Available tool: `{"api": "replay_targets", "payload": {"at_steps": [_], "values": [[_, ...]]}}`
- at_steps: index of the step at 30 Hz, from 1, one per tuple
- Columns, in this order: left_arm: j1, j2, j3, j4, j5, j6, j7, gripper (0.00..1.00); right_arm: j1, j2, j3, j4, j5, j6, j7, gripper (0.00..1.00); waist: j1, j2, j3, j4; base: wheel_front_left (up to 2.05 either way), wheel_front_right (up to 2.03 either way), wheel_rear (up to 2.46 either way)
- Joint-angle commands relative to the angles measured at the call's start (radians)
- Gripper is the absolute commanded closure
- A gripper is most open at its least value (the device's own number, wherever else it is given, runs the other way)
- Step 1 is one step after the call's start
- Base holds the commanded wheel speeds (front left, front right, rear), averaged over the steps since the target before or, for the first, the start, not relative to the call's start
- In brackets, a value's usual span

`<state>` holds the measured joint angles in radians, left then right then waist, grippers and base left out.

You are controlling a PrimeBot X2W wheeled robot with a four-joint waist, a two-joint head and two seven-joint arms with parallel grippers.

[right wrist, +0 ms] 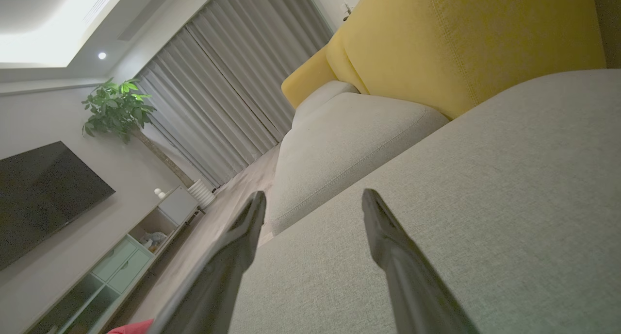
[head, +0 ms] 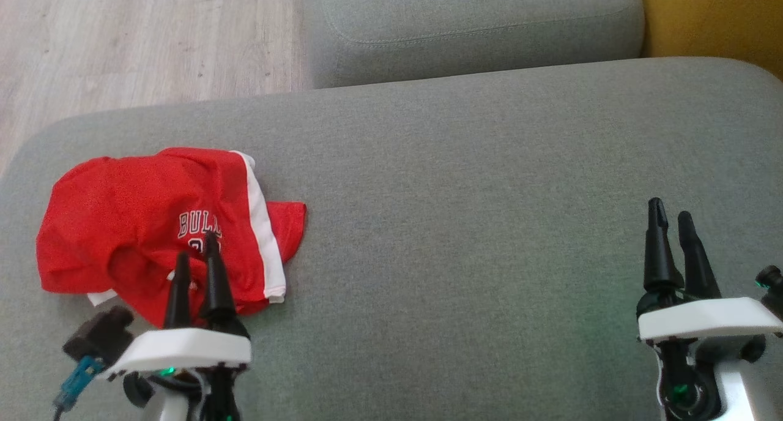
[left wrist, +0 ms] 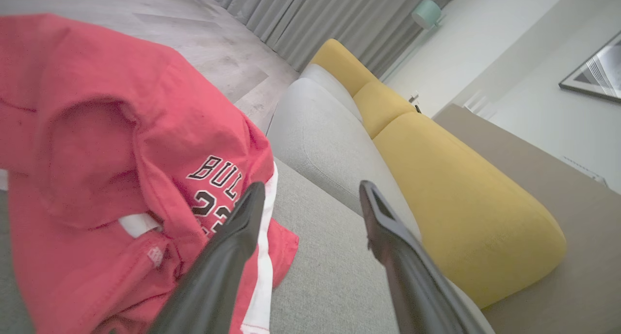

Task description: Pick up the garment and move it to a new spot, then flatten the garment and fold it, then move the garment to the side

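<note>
Grey sofa seat [head: 465, 225] by wood floor [head: 122, 41], red garment [head: 116, 225], left claw [head: 197, 246] and right claw [head: 670, 209] both wide.

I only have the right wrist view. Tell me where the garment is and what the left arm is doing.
Observer: The red garment lies crumpled at the left end of the grey cushion, in the head view.
Operator: Report the left jaws.
Observer: The left jaws stand open, holding nothing, fingers over the garment's near edge.
Operator: Say whether it is flat.
Observer: No; it is bunched, with folds hiding part of the printed lettering.
</note>
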<state>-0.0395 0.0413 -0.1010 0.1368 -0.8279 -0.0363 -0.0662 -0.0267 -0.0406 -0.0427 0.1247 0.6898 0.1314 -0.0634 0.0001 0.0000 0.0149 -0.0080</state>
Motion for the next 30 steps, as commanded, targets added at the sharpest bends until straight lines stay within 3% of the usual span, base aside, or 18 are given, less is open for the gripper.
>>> {"api": "replay_targets", "payload": {"at_steps": [1, 30], "values": [[-0.056, 0.016, -0.007, -0.039, 0.054, 0.001, -0.014, 0.00, -0.037, -0.006, 0.018, -0.046, -0.053, 0.000, -0.016, 0.00, 0.0000, 0.0000, 0.000, 0.000, 0.00, 0.00, 0.00], [-0.162, 0.103, -0.268, 0.069, 0.454, 0.109, -0.096, 0.00, -0.034, -0.008, 0.074, -0.050, -0.519, -0.001, -0.098, 0.00, 0.0000, 0.0000, 0.023, -0.003, 0.00, 0.00, 0.00]]}}
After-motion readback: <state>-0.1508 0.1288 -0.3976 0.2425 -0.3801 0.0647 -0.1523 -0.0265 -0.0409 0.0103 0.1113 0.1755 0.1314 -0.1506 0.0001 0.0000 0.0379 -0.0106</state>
